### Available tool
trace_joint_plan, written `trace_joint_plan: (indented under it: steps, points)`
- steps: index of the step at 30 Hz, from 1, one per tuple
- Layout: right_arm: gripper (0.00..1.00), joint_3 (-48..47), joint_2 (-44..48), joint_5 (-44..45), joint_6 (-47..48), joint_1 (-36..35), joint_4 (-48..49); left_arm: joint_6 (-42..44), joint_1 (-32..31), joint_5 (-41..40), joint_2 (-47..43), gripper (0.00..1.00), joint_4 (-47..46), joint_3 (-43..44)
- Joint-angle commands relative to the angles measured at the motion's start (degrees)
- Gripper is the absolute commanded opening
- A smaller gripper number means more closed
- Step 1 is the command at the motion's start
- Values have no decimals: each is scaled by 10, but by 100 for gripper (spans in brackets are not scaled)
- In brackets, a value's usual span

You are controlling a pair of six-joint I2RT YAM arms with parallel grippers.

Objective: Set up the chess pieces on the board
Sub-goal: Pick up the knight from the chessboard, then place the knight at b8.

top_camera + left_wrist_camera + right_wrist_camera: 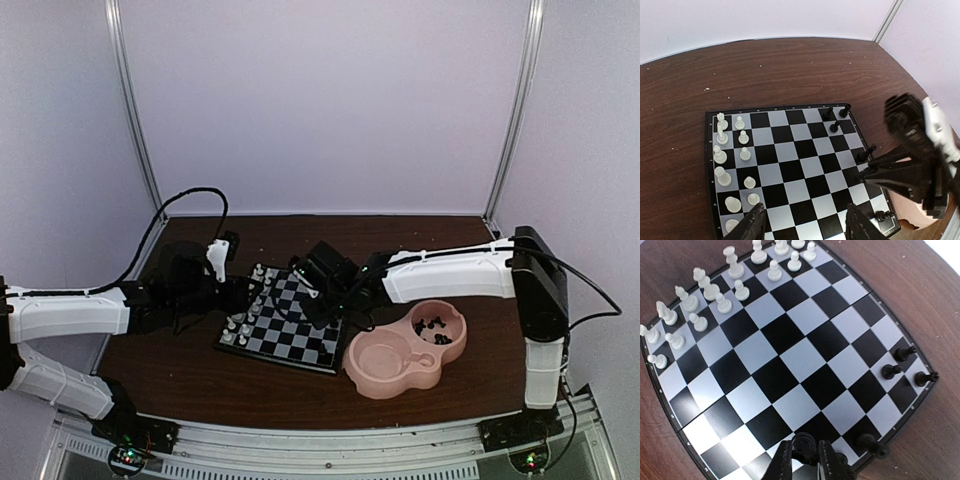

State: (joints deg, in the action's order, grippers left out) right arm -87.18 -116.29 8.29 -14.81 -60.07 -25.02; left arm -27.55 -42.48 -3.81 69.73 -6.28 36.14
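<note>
Nearest you, on the right front of the dark wood-grain table [200,385], sits a pink double-bowl dish [385,362]; its farther bowl holds a small heap of loose black chessmen [433,326]. Just left of the dish, at the table's middle and turned a little askew, lies the board [285,342]: a small square of black and pale grey-white checks inside a thin dark border dotted with tiny pale marks. Each chessman you see on it is tiny glossy plastic, narrower than its square. Your right gripper [805,455] hangs over the board's dish-side edge, jaws drawn narrow, with a black piece [802,446] pinched between the fingertips [785,459]. A handful of other black pieces [890,371] stand along that same side, 3 of them clustered at 1 corner. Across the board, the white pieces [732,265] fill the 2 rows on the opposite side: taller figures on the outer row, pawns in front of them. Your left gripper [805,210] hovers at that white side, jaws standing moderately wide apart and holding nothing. Beyond the board, the tabletop runs back to pale lilac walls [330,100] framed by 2 slim metal posts [130,110].
</note>
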Motion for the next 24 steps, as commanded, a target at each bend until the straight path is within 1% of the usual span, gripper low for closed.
trace_joint_plan:
  steps: [1, 5, 10, 17, 24]
  points:
    - [14, 24, 69, 58, 5, 5, 32, 5, 0, 0, -12, 55, -14, 11]
    - [14, 46, 99, 77, -1, 17, 38, 5, 0, 0, -13, 55, -14, 11]
    - [14, 65, 104, 76, -21, 48, 45, 5, 0, 0, -12, 55, -14, 11]
    - [13, 77, 71, 16, -53, 103, 76, 4, 0, 1, -11, 55, -14, 12]
    - [12, 65, 38, 8, -43, 117, 80, 3, 0, 1, -8, 55, -15, 12]
